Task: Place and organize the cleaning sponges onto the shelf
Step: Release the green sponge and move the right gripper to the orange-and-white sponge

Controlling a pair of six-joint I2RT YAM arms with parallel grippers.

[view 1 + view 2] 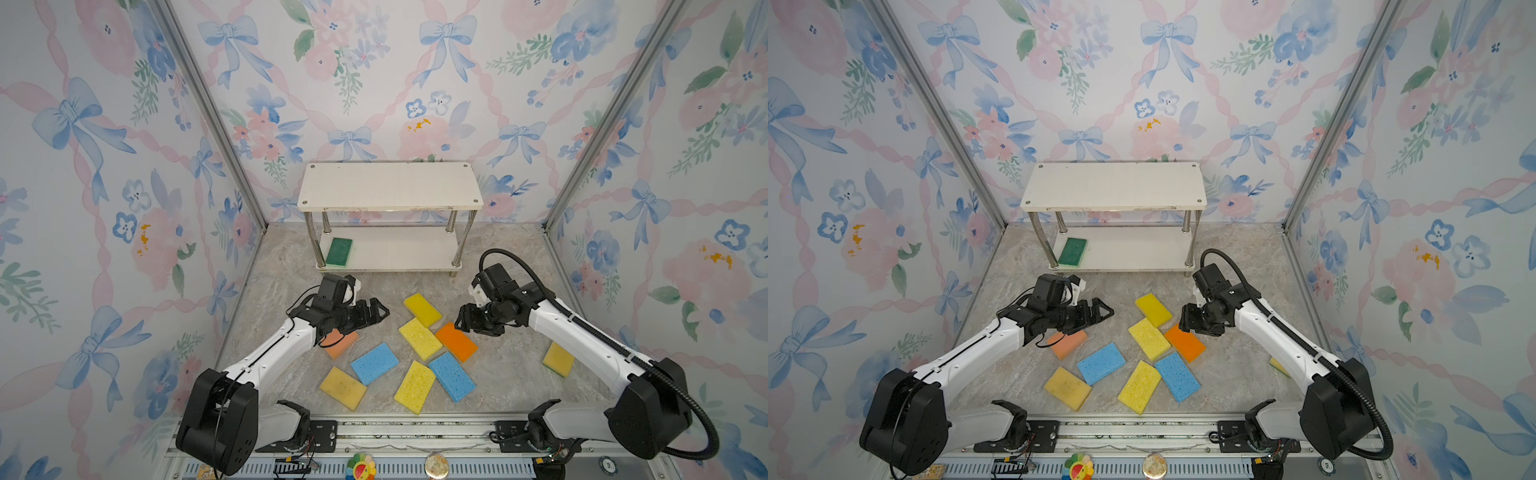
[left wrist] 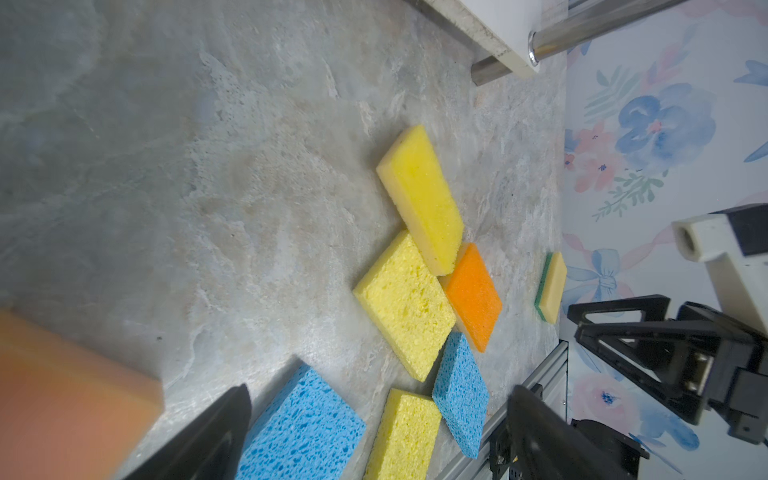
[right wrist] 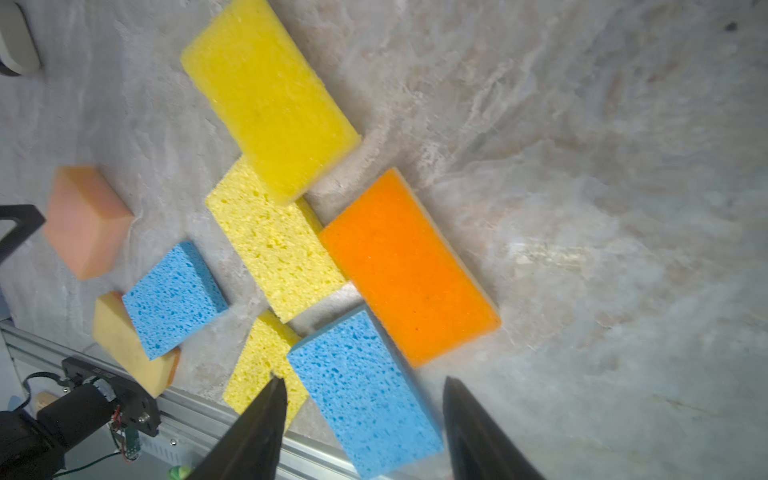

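Nine floor sponges (image 1: 420,338) (two blue), one green sponge (image 1: 339,252) on shelf (image 1: 390,187), left gripper (image 2: 380,390) and right gripper (image 3: 365,382) splayed, empty

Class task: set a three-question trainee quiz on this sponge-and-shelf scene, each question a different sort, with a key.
1. True or false: the green sponge lies on the shelf's top board.
2. How many blue sponges lie on the table? A one, B two, C three.
3. Fill in: in both top views the left arm partly hides the ___ sponge.
Key: 1 false; 2 B; 3 peach sponge.
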